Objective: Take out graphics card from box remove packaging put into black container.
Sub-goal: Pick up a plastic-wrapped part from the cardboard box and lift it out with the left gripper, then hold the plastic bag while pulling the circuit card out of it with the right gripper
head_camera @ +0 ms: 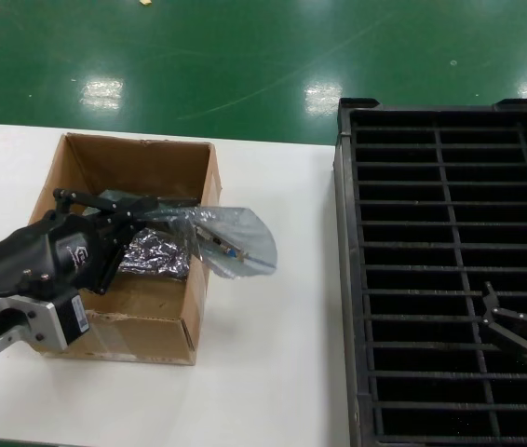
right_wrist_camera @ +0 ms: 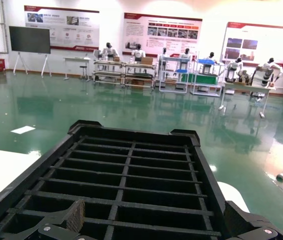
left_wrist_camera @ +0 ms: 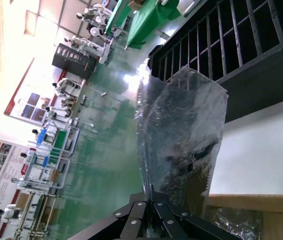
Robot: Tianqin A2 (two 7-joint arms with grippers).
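Over the shallow brown cardboard box (head_camera: 133, 270), the left gripper (head_camera: 124, 216) pinches a clear plastic bag (head_camera: 231, 237) holding the bracketed graphics card (head_camera: 219, 240), long axis pointing toward the slotted black container (head_camera: 450, 279), where the right gripper (head_camera: 510, 326) waits, jaws spread.
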